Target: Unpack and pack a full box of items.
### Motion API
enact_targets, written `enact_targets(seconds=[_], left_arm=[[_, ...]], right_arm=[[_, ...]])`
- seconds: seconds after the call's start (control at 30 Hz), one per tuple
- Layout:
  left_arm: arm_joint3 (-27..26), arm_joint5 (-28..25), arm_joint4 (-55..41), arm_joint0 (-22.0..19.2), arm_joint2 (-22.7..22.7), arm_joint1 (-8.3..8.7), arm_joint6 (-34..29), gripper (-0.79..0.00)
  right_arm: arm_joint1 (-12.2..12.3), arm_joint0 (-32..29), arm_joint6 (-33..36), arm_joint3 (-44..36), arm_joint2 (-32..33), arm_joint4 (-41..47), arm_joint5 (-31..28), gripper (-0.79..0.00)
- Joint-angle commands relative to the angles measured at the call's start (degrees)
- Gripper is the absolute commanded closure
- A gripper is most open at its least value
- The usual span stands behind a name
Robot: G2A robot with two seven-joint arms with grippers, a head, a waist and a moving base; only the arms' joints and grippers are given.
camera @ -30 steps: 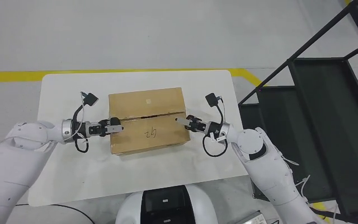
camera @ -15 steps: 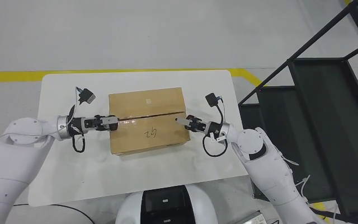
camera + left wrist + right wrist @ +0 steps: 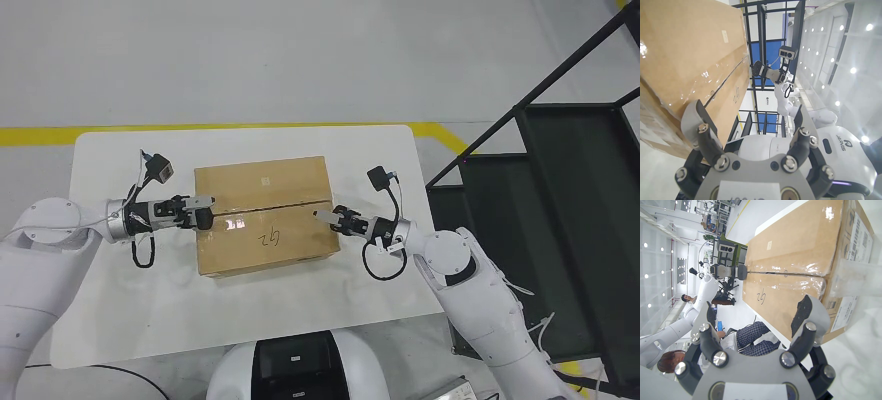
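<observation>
A: Start closest in. How does the left pincer (image 3: 748,106) stand?
B: Its two fingers are spread wide apart and hold nothing. One finger (image 3: 698,113) sits at the left end of the cardboard box (image 3: 265,215), right where the top seam runs out. I cannot tell whether it touches the cardboard.
A: And the right pincer (image 3: 757,305)?
B: Also apart and empty. It is at the opposite end of the box, level with the same seam, with one padded finger (image 3: 804,311) just beside the upper edge of that end face.
A: So the two arms face each other across the box?
B: Yes. In the top view there is one pincer at each short end, both roughly in line with the seam.
A: Where is the box itself?
B: It stands in the middle of the white worktop (image 3: 120,300) with its top flaps lying flat. Clear tape (image 3: 791,266), wrinkled and shiny, runs along the seam between the two flaps. A handwritten mark (image 3: 266,238) is on the nearer flap and a small white label (image 3: 266,181) on the farther one. Printed labels (image 3: 859,237) cover the end face by the right pincer.
A: And beyond the worktop?
B: A yellow line (image 3: 35,135) crosses the grey floor along the far edge, and a black metal shelving rack stands off to the right side.
</observation>
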Motion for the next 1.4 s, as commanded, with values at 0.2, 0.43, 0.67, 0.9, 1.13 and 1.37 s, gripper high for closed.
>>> enact_targets(seconds=[0.2,0.43,0.67,0.9,1.13,1.37], left_arm=[[1.25,0.62,0.42,-0.42,-0.01,-0.51,-0.76,-0.785],[1.25,0.62,0.42,-0.42,-0.01,-0.51,-0.76,-0.785],[1.25,0.62,0.42,-0.42,-0.01,-0.51,-0.76,-0.785],[1.25,0.62,0.42,-0.42,-0.01,-0.51,-0.76,-0.785],[1.25,0.62,0.42,-0.42,-0.01,-0.51,-0.76,-0.785],[1.25,0.62,0.42,-0.42,-0.01,-0.51,-0.76,-0.785]], right_arm=[[0.00,0.00,0.00,0.00,0.00,0.00,0.00,-0.785],[0.00,0.00,0.00,0.00,0.00,0.00,0.00,-0.785],[0.19,-2.28,-4.12,-1.11,2.77,1.91,0.59,-0.785],[0.83,-4.73,-3.26,2.75,5.69,1.88,2.45,-0.785],[0.17,-0.70,-3.72,12.38,1.74,2.28,2.08,-0.785],[-1.35,6.82,-2.75,24.62,-3.92,5.68,-0.41,-0.785]])
